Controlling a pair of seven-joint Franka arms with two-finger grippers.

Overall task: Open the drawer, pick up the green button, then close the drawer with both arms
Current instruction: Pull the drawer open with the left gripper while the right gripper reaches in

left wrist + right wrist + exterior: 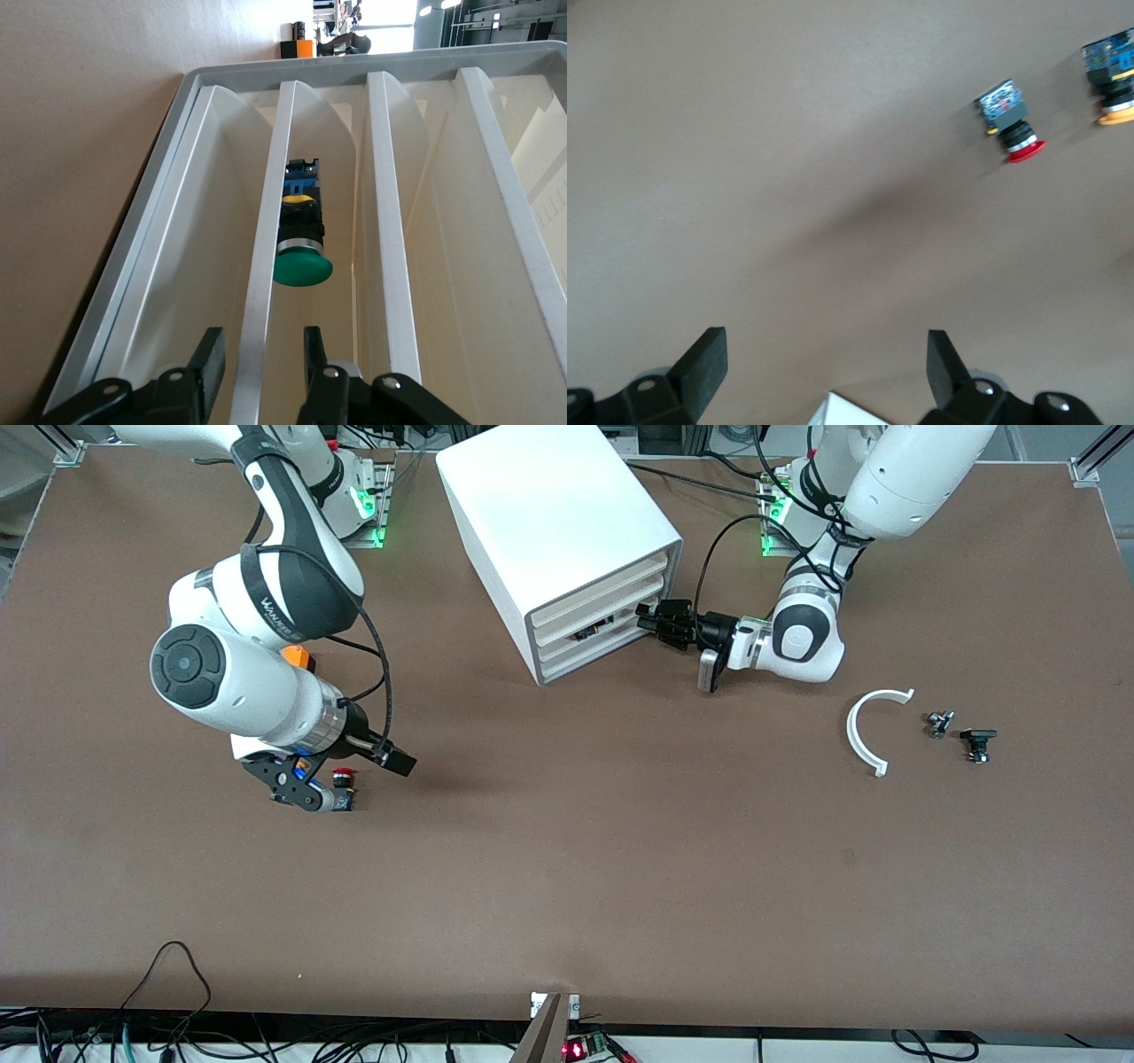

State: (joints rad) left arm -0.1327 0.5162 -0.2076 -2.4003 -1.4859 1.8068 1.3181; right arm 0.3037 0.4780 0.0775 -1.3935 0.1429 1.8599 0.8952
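The white cabinet [549,514] stands at the table's back middle. My left gripper [649,622] is at its drawer fronts, open, with its fingers [209,359] on either side of the front lip of the third drawer [266,221], not pressing it. The green-capped button [301,266] lies on its side inside that drawer, cap toward the gripper. It shows as a dark spot in the front view [590,631]. My right gripper [301,784] hangs open and empty, well above the table toward the right arm's end; in its wrist view [824,350] the fingers are wide apart.
A red-capped button [343,779] [1014,124] lies beside the right gripper, with a yellow-capped one [1112,75] near it. An orange block [248,746] sits under the right arm. A white curved piece [864,731] and two small black parts [937,724] [978,744] lie toward the left arm's end.
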